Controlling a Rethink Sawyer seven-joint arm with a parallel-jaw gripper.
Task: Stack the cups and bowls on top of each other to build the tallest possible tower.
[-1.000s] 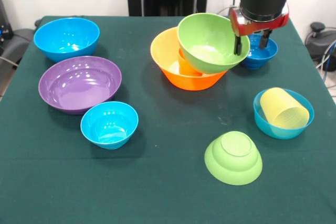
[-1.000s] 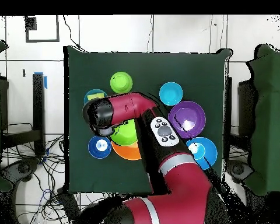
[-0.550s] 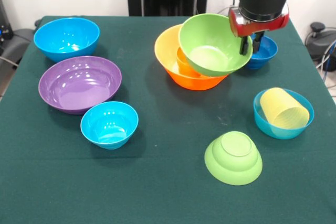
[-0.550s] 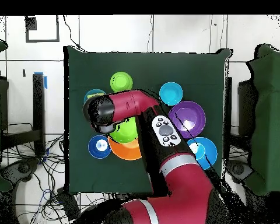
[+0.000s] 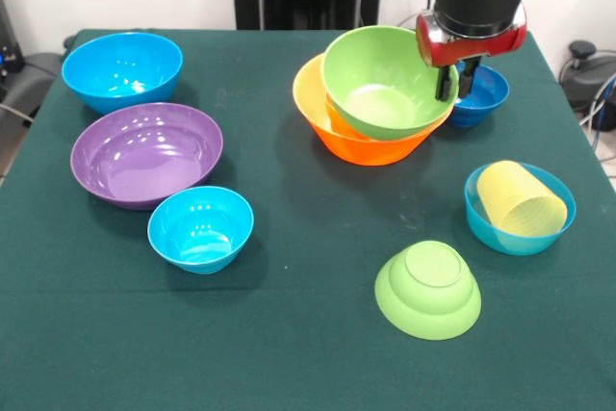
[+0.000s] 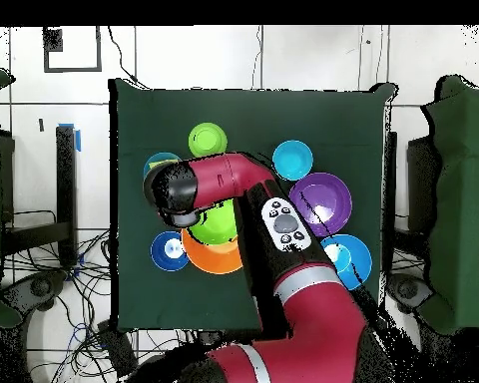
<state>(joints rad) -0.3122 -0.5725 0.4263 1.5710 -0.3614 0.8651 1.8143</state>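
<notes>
Gripper [image 5: 455, 82]: clamped on the right rim of the large glossy lime green plastic bowl [image 5: 380, 79], one finger inside, one outside, so the bowl hangs tilted. That bowl sits partly nested in the large glossy orange plastic bowl [image 5: 371, 141], where it already rested before the gripper closed on its rim. Small dark blue bowl [image 5: 484, 93]: just behind the gripper. Translucent pale yellow tumbler [image 5: 520, 199]: lying in a small light blue bowl [image 5: 486, 223]. Small lime green bowl [image 5: 427, 289]: upturned, near edge.

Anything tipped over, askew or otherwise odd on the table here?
Yes. The pale yellow cup lies on its side inside a light blue bowl, and the small lime green bowl sits upside down near the front. Nothing looks damaged or spilled.
</notes>
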